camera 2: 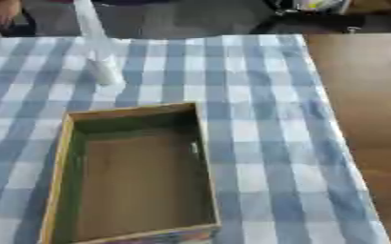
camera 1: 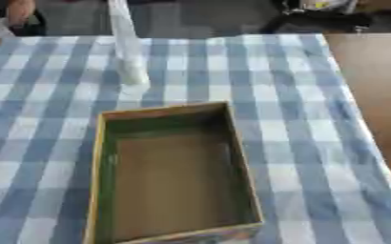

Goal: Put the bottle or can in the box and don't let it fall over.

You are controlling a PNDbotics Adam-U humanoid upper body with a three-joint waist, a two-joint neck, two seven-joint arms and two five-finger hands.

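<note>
A: Left eye view showed the bottle [camera 1: 125, 45], a tall pale one, upright on the checked cloth [camera 1: 315, 143] just beyond the box's [camera 1: 242, 157] far wall, not in it

B: hands?

A: neither hand was in view, so I couldn't tell whether they were open or closed. I judged nothing was started

B: why was the box there?

A: probably open side up and close to me for a short upright carry

Matt cardboard box [camera 1: 175, 228]; checked cloth tablecloth [camera 1: 299, 143].
</note>
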